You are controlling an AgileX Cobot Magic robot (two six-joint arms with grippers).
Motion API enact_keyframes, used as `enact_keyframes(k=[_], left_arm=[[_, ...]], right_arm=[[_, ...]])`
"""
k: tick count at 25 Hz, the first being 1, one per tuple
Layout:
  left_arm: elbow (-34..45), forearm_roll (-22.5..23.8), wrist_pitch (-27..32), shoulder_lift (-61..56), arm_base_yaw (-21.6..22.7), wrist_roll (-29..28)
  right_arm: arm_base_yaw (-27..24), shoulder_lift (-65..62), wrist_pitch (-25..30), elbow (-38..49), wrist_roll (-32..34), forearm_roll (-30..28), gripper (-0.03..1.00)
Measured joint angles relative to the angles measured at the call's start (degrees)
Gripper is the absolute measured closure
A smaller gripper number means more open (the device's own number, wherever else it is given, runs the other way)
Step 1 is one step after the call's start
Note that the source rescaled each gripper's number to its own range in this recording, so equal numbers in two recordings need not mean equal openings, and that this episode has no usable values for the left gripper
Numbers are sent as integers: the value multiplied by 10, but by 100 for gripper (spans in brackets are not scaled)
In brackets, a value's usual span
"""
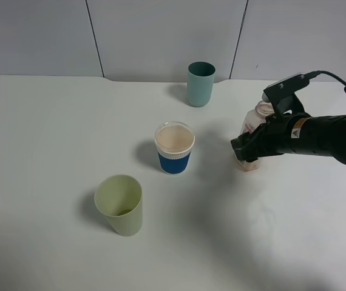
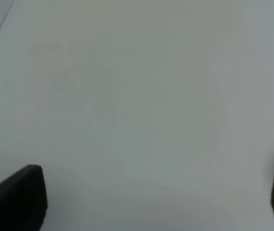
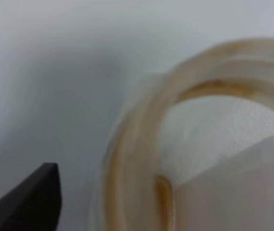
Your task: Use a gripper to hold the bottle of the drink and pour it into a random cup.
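Note:
The bottle of the drink (image 1: 252,124) stands upright on the white table at the right, its clear body largely hidden by my right gripper (image 1: 244,148), whose fingers sit on either side of it. The right wrist view looks down into the bottle's wide capless neck (image 3: 209,159); one dark finger (image 3: 33,204) shows there with a gap between it and the bottle. The teal cup (image 1: 201,83) is at the back, left of the bottle. My left gripper (image 2: 158,197) is open over bare table and does not show in the exterior high view.
A white cup with a blue sleeve (image 1: 174,147) holds pale brownish liquid at the centre, left of the bottle. A pale green cup (image 1: 120,204) stands nearer the front left. Grey wall panels close the table's far edge.

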Motion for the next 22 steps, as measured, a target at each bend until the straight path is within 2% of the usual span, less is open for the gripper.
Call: enact_keyframes(k=[2, 5, 14, 22], left_arm=[[0, 0, 0, 0, 0, 0], [0, 0, 0, 0, 0, 0], [0, 0, -1, 0, 0, 0], [0, 0, -1, 0, 0, 0]], right_arm=[[0, 0, 1, 0, 4, 0, 26], [0, 0, 12, 0, 6, 0, 22], [0, -11, 57, 0, 6, 0, 21], [0, -99, 140, 1, 30, 0, 21]])
